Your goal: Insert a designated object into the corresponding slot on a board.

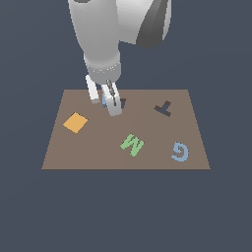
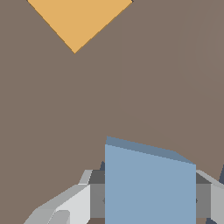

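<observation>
**Colours on and around my claw**

My gripper (image 1: 104, 104) is white and light grey, plain, with darker grey inner pads. The tile (image 2: 149, 188) is light blue, top edge a shade darker blue. Board (image 1: 147, 123) is flat brown, no pattern. Orange square (image 1: 75, 122) at 9 o'clock on the board in the exterior view. Green letter M (image 1: 132, 144) toward 6 o'clock. Blue letter G (image 1: 180, 151) at 4 o'clock. T-shaped cut-out (image 1: 164, 108) is dark grey, at 2 o'clock. Background dark slate blue.
</observation>
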Motion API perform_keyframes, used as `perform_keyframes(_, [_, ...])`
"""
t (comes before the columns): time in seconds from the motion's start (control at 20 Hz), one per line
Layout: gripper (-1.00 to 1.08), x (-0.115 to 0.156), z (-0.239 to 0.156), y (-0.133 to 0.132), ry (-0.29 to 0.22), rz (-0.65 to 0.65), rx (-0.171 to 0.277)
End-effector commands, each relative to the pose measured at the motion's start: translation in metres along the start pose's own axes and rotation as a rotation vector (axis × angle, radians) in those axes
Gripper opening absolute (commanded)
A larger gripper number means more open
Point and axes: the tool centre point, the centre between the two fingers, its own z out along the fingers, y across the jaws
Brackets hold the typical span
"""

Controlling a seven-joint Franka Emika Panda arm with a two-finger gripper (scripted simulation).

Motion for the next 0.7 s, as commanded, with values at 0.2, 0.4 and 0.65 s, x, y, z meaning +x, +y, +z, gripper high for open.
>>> perform_keyframes(0.2, [-1.00, -0.015, -0.001, -0.005, 0.000, 0.146, 0.001])
perform_keyframes(0.4, [-1.00, -0.021, -0.001, -0.008, 0.000, 0.207, 0.001])
perform_keyframes(0.65, [-1.00, -0.026, -0.001, -0.011, 0.000, 0.257, 0.001])
